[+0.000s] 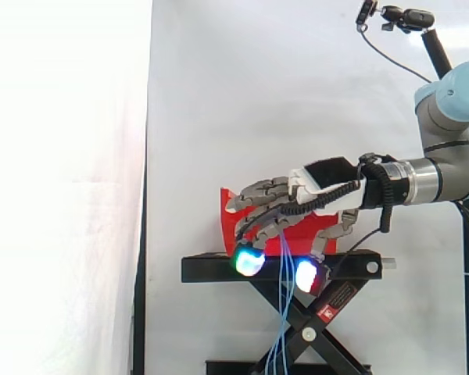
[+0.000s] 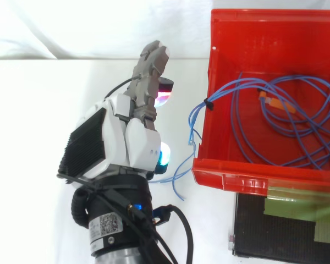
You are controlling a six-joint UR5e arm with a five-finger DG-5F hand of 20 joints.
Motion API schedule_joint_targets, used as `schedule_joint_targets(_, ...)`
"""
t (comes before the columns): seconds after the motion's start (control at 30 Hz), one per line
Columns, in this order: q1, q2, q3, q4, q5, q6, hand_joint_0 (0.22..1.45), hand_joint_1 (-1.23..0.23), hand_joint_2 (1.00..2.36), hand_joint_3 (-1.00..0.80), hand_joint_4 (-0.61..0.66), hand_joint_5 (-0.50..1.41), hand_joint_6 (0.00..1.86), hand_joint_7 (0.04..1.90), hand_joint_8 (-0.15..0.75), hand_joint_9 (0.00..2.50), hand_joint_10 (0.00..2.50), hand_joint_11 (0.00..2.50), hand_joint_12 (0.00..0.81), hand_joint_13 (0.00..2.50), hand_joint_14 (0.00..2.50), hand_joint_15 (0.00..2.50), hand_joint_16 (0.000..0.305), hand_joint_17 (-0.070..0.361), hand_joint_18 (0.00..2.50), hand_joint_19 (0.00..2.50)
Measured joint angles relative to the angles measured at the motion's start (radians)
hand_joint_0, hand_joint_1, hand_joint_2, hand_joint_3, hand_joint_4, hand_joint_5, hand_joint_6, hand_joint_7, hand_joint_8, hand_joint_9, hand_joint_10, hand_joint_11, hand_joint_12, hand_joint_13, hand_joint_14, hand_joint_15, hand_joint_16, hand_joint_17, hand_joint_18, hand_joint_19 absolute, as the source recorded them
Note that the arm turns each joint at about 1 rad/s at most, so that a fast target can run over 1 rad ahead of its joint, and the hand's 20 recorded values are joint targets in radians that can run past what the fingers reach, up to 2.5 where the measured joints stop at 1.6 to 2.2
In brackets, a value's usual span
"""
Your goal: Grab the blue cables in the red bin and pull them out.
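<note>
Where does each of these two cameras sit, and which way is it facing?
Side view: beside the black stand, level with it, looking across; the arm comes in from the right, hand before the red bin.
Top view: overhead, looking down into the red bin; arm and hand come in from the bottom edge, left of it.
Shared: hand, red bin, blue cables.

Reaches in level from the right edge in the side view, blue-capped elbow joint high, grey forearm and wrist in line with the robot hand (image 1: 326, 181). Seen from above, enters from the lower edge, pointing up and slightly right, white back uppermost.
</note>
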Motion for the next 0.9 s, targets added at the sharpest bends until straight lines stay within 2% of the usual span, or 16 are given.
schedule_joint_targets(0.57, -0.010, 0.000, 0.000, -0.008, -0.016, -0.016, 0.76, -1.01, 1.00, -1.00, 0.20, 0.62, 0.00, 0.63, 0.276, 0.47, 0.01, 0.34, 0.358, 0.24, 0.01, 0.16, 0.053, 0.120, 0.18, 0.36)
schedule_joint_targets(0.9, -0.021, 0.000, 0.000, -0.003, -0.027, -0.030, 0.76, -1.01, 1.00, -1.00, 0.20, 0.63, 0.00, 0.63, 0.275, 0.47, 0.01, 0.34, 0.358, 0.24, 0.01, 0.15, 0.053, 0.120, 0.18, 0.36)
